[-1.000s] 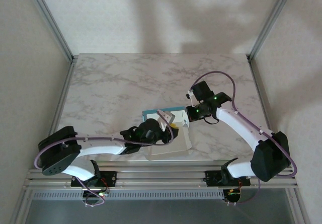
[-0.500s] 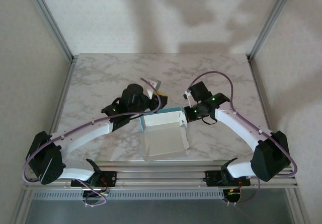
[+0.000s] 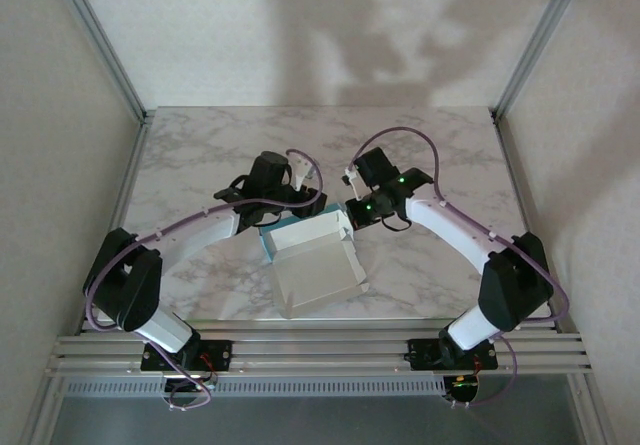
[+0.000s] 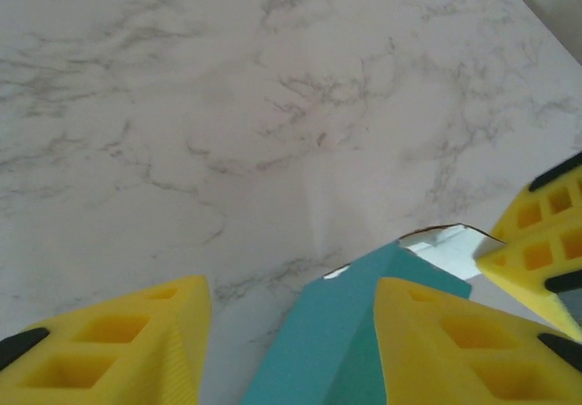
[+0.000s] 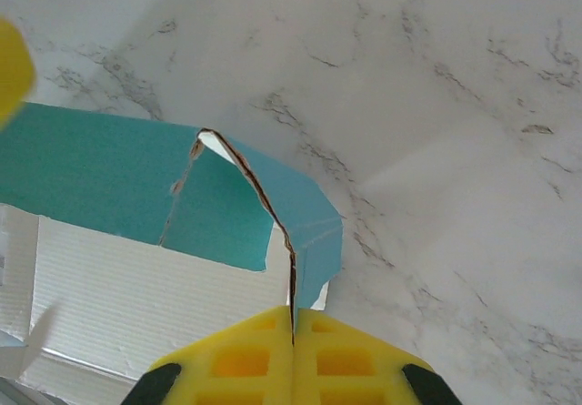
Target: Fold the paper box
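**Two arms meet at the far wall of a half-folded box**

Top view: the box (image 3: 318,270) lies pale face up on the table (image 3: 200,145), just towards 6 o'clock of centre, with its turquoise far wall raised. The left gripper (image 3: 300,205) is at the box's 12 o'clock side and the right gripper (image 3: 350,213) at its 1 o'clock corner. The wrists hide the fingers here.

Left wrist view: the left gripper (image 4: 289,296) is spread. The box's (image 4: 336,341) turquoise wall rises between its fingers, apparently untouched.

Right wrist view: at 6 o'clock the right gripper (image 5: 293,318) is pressed together, pinching the thin edge of a corner flap of the box (image 5: 109,177). The top view cannot show this pinch.

The step seems to be standing the far wall up. It would go best if the right gripper keeps the flap steady while the left closes squarely on the wall, folding along the crease without crumpling the card.
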